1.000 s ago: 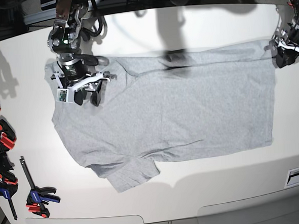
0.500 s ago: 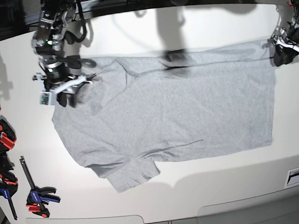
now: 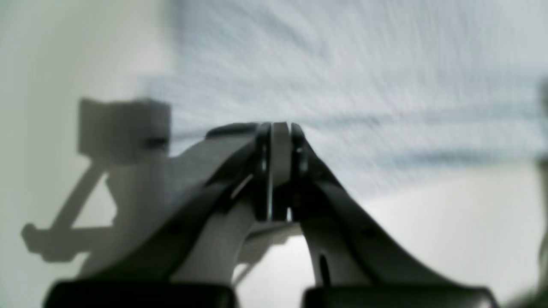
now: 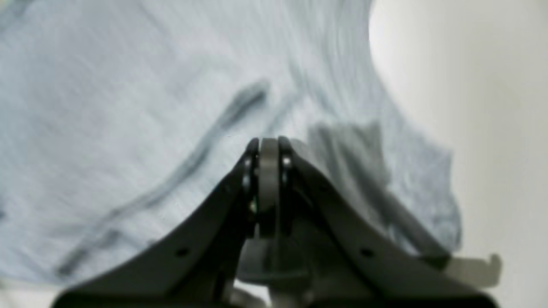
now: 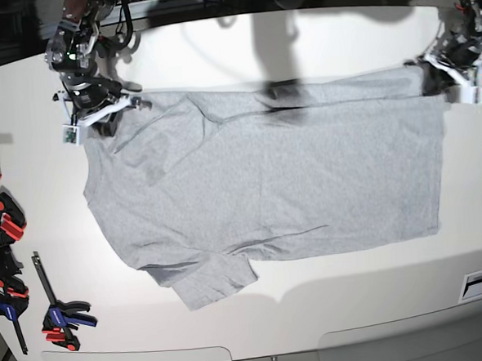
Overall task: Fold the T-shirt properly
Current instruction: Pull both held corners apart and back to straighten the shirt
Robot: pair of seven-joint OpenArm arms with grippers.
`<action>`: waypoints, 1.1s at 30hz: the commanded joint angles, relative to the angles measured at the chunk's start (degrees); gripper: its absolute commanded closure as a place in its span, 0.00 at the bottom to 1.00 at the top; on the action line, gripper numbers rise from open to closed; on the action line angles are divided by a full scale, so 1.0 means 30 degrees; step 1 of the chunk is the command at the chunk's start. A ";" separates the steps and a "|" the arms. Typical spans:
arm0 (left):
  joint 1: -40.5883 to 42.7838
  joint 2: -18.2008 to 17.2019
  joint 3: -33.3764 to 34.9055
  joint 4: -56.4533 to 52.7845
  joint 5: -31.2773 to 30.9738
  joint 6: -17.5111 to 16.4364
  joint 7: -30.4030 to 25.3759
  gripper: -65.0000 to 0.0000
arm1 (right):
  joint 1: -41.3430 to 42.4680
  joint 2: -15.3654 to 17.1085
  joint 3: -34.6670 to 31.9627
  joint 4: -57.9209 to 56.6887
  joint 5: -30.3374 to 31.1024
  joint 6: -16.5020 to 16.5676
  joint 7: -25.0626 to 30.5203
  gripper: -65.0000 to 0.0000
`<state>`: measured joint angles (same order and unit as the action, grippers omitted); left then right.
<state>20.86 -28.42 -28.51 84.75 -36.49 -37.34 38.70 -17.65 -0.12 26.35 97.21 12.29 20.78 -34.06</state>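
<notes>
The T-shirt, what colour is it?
Light heather grey, plain, no print showing. The T-shirt shows best in the base view.

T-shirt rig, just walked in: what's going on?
The two-arm robot is working on a grey T-shirt lying flat on the white table, one sleeve loosely doubled at the near edge. The right gripper sits at the shirt's far shoulder corner and the left gripper at the far hem corner. Both are shut; whether fabric is pinched can't be told. The shirt's far side is already folded over lengthwise. Clamps lie at the table's side.
</notes>
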 commanded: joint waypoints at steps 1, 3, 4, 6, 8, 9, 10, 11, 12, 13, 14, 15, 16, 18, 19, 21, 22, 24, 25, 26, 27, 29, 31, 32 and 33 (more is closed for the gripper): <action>-0.0022 -0.0423 0.0182 0.0277 0.0000 0.0641 -0.0546 1.00 | 0.0153 0.0153 -0.0066 0.0204 -0.0102 0.0102 0.0546 1.00; -0.0022 -0.0393 0.0758 0.0277 0.1158 0.1792 -0.0787 1.00 | 0.0153 0.0255 -0.0058 -0.0138 -0.1209 0.0095 0.0546 1.00; -0.0022 -0.0364 0.0940 0.0277 0.1945 0.2433 -0.0867 1.00 | 0.0138 0.0423 -0.0058 -0.0372 -0.1559 0.0080 0.0546 1.00; -0.0015 -0.0364 0.1166 0.0204 0.3286 0.3424 -0.0903 1.00 | 0.0109 0.0911 -0.0058 -0.0831 -0.1596 0.0073 0.0525 1.00; -0.0015 -0.0386 0.1158 -0.0168 0.4051 0.3781 -0.0896 1.00 | 0.0109 0.1319 -0.0058 -0.1246 -0.1610 0.0073 0.0299 1.00; -0.0015 -0.0386 0.1158 -0.0423 0.4357 0.3825 -0.0896 1.00 | 0.0117 0.1486 -0.0058 -0.1370 -0.1603 0.0073 0.0080 1.00; -0.0007 -0.0386 0.1166 -0.0729 0.4357 0.3818 -0.0874 1.00 | 0.0109 0.1603 -0.0058 -0.1421 -0.1596 0.0073 -0.0189 1.00; -0.0007 -0.0379 0.1166 -0.1086 0.4313 0.3818 -0.0874 1.00 | 0.0109 0.1690 -0.0058 -0.1421 -0.1603 0.0073 -0.0503 1.00; 0.0007 -0.0379 0.1166 -0.1472 0.4175 0.3818 -0.0823 1.00 | 0.0102 0.1800 -0.0058 -0.1421 -0.1545 0.0073 -0.0772 1.00; 0.0044 -0.0379 0.1158 -0.1829 0.4029 0.3810 -0.0736 1.00 | 0.0087 0.1872 -0.0058 -0.1421 -0.1545 0.0073 -0.0998 1.00; 0.0095 -0.0379 0.1158 -0.2164 0.3927 0.3803 -0.0546 1.00 | 0.0087 0.1967 -0.0058 -0.1413 -0.1545 0.0073 -0.1151 1.00; 0.0117 -0.0379 0.1158 -0.2455 0.3789 0.3803 -0.0226 1.00 | 0.0036 0.2062 -0.0058 -0.1413 -0.1530 0.0080 -0.1166 1.00; 0.0248 -0.0386 0.1158 -0.2667 0.3614 0.3810 0.0007 1.00 | -0.0080 0.2171 -0.0058 -0.1406 -0.1413 0.0087 -0.1166 1.00; 0.0758 -0.0430 0.1144 -0.2725 0.3213 0.3810 0.0095 1.00 | -0.0401 0.2412 -0.0058 -0.1399 -0.0991 0.0102 -0.1195 1.00; 0.1071 -0.0444 0.1122 -0.2725 0.2783 0.3803 0.0095 1.00 | -0.0634 0.2528 -0.0058 -0.1355 -0.0816 0.0160 -0.1180 1.00; 0.1727 -0.0423 0.0984 -0.2725 0.2098 0.3789 0.0095 1.00 | -0.1260 0.2645 -0.0007 -0.1100 -0.0736 0.0248 -0.1151 1.00; 0.2076 -0.0437 0.0976 -0.2718 0.1661 0.3738 0.0095 1.00 | -0.1610 0.2710 -0.0007 -0.0911 -0.0612 0.0321 -0.1137 1.00; 0.2710 -0.0408 0.0984 -0.2652 0.0984 0.3730 0.0095 1.00 | -0.2353 0.2900 0.0000 -0.0525 -0.0153 0.0437 -0.1107 1.00; 0.3038 -0.0372 0.0984 -0.2586 0.0772 0.3723 0.0095 1.00 | -0.2696 0.2958 0.0000 -0.0321 -0.0015 0.0444 -0.1107 1.00; 0.3315 -0.0372 0.0984 -0.2499 0.0772 0.3723 0.0095 1.00 | -0.2980 0.2980 -0.0007 -0.0117 0.0051 0.0444 -0.1107 1.00; 0.3606 -0.0372 0.0984 -0.2382 0.0780 0.3708 0.0095 1.00 | -0.3271 0.2973 0.0000 0.0080 0.0044 0.0444 -0.1115 1.00; 0.4218 -0.0350 0.0838 -0.2076 0.0780 0.3665 0.0095 1.00 | -0.3840 0.3002 0.0000 0.0459 0.0044 0.0444 -0.1144 1.00; 0.4852 -0.0299 0.0481 -0.1698 0.0772 0.3672 0.0102 1.00 | -0.4379 0.3031 0.0022 0.0780 0.0029 0.0452 -0.1173 1.00; 0.5180 -0.0255 0.0219 -0.1494 0.0772 0.3672 0.0095 1.00 | -0.4677 0.3082 0.0015 0.0911 0.0036 0.0452 -0.1173 1.00; 0.5537 -0.0211 -0.0058 -0.1311 0.0765 0.3672 0.0102 1.00 | -0.4962 0.3169 0.0036 0.1020 0.0029 0.0452 -0.1180 1.00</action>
<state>35.94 -28.86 -28.80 81.47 -38.61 -28.38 33.10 -32.01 8.78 26.04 99.90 13.54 22.52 -35.86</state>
